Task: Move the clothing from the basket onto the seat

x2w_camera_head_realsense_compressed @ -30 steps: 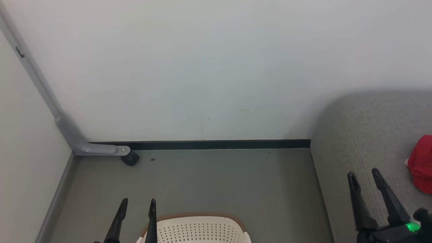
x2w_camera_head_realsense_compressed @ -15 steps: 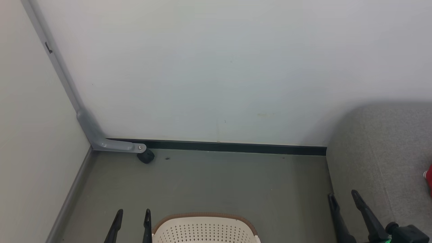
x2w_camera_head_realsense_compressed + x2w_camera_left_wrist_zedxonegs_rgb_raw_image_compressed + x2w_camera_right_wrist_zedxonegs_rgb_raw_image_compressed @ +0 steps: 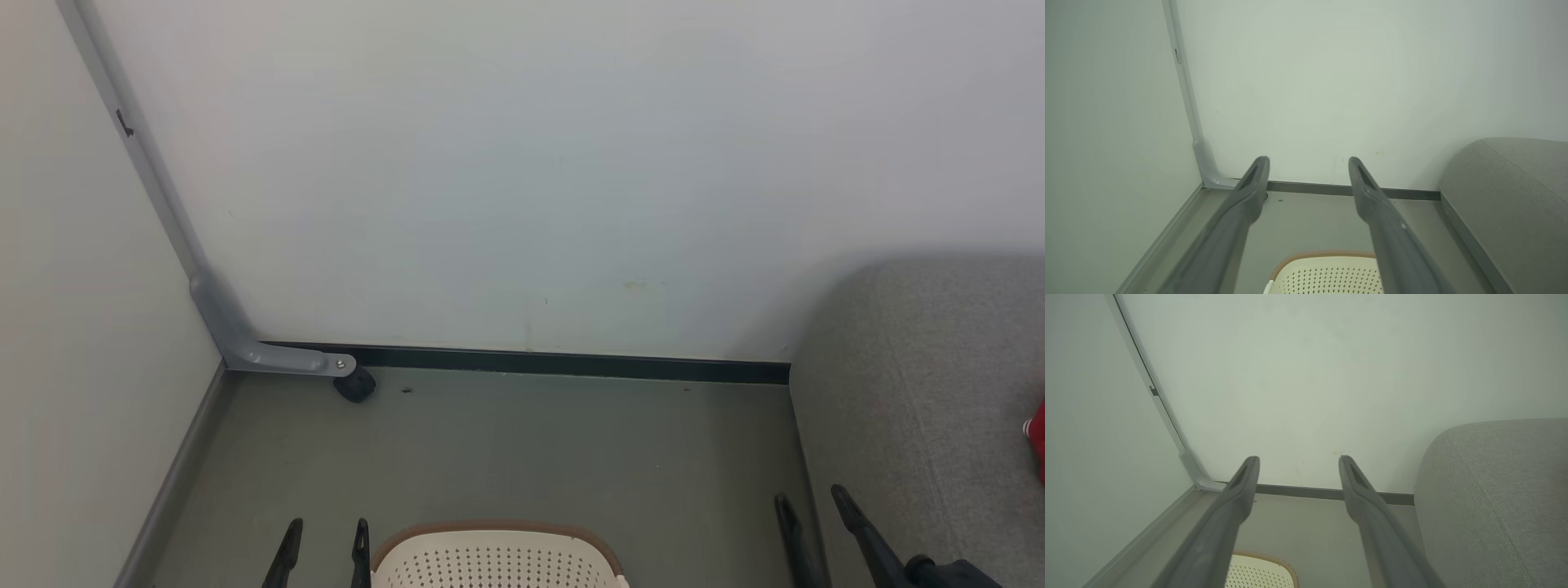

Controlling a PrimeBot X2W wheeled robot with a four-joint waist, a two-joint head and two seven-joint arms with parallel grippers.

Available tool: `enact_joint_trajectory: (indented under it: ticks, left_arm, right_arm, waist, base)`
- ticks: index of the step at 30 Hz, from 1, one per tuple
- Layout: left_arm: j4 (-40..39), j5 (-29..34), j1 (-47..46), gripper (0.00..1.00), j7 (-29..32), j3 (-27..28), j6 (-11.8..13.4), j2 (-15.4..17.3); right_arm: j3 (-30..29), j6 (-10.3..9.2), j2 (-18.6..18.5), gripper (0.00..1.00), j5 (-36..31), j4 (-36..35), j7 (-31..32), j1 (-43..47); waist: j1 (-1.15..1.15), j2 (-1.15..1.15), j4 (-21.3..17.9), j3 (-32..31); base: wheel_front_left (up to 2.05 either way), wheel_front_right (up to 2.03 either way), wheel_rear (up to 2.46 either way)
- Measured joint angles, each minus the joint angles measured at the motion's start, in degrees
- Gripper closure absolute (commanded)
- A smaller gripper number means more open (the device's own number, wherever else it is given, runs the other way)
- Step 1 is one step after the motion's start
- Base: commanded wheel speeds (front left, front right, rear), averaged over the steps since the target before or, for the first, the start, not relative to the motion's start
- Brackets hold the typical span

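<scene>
Left end effector (image 3: 328, 524) gapes beside basket (image 3: 498, 529), right end effector (image 3: 810, 495) beside seat (image 3: 914, 367)

— Nearest, on the floor (image 3: 522, 457)?
— The basket (image 3: 498, 559), at the middle, between the left gripper (image 3: 328, 524) and the right gripper (image 3: 811, 495).
— And to the right?
— The seat (image 3: 922, 392). Stands against the wall (image 3: 522, 163), apart from the basket. Bears the clothing (image 3: 1038, 437) at the far right edge.
— Behind, to the left?
— A caster (image 3: 355, 385) in the corner, on the floor, under a bracket (image 3: 269, 358).
</scene>
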Motion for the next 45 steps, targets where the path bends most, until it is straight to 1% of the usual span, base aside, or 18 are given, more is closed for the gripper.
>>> enact_joint_trajectory:
  ticks: [7, 9, 28, 35, 37, 39, 40, 45]
  left_arm:
    - [1.0, 0.4, 0.3, 0.0, 0.0, -0.3, -0.1, 0.0]
    - [1.2, 0.4, 0.8, 0.0, 0.0, -0.3, -0.6, 0.0]
    - [1.6, 0.1, 1.1, 0.0, 0.0, -0.6, -0.5, 0.0]
    - [1.6, 0.0, 1.1, 0.0, 0.0, -0.5, -0.5, 0.0]
    - [1.7, -1.0, 1.1, 0.0, 0.0, -0.4, -0.5, 0.0]
    - [1.3, -3.7, 1.1, 0.0, 0.0, 0.1, 0.1, -0.1]
    - [1.1, -4.7, 1.1, 0.0, 0.0, 0.3, 0.0, 0.0]
    - [1.3, -4.1, 1.1, 0.0, 0.0, 0.2, -0.1, -0.1]
  right_arm:
    - [0.3, 0.0, 0.2, 0.0, -0.8, 0.3, 0.0, 0.1]
    - [0.3, 0.01, 0.4, 0.0, -1.0, 0.4, 0.0, 0.1]
    - [-0.6, 0.15, 1.2, 0.0, -2.2, 0.8, 0.0, 1.0]
    - [-1.0, 0.57, 1.4, 0.0, -2.6, 1.0, 0.0, 1.0]
    - [-1.0, 0.58, 1.5, 0.0, -2.6, 1.1, 0.0, 1.0]
    - [-1.0, 0.58, 1.6, 0.0, -2.7, 1.2, 0.0, 1.0]
    - [-1.1, 0.59, 1.6, 0.0, -2.7, 1.2, 0.0, 1.0]
    - [-1.1, 0.67, 1.7, 0.0, -3.2, 1.5, 0.0, 1.0]
  waist:
    - [0.0, 0.0, -0.4, -0.4]
    - [0.0, 0.0, -0.5, -0.6]
    - [0.0, 0.0, -1.3, -0.6]
    - [0.0, 0.0, -1.4, -0.4]
    - [0.0, 0.0, -1.4, -0.3]
    - [0.0, 0.0, -1.4, -0.3]
    - [0.0, 0.0, -1.4, -0.3]
    - [0.0, 0.0, -1.5, -0.2]
  base:
    - [0.0, 0.0, 0.0]
    - [0.0, 0.0, 0.0]
    - [0.0, 0.0, 0.0]
    - [0.0, 0.0, 0.0]
    - [0.0, 0.0, 0.0]
    - [0.0, 0.0, 0.0]
    - [0.0, 0.0, 0.0]
    - [0.0, 0.0, 0.0]
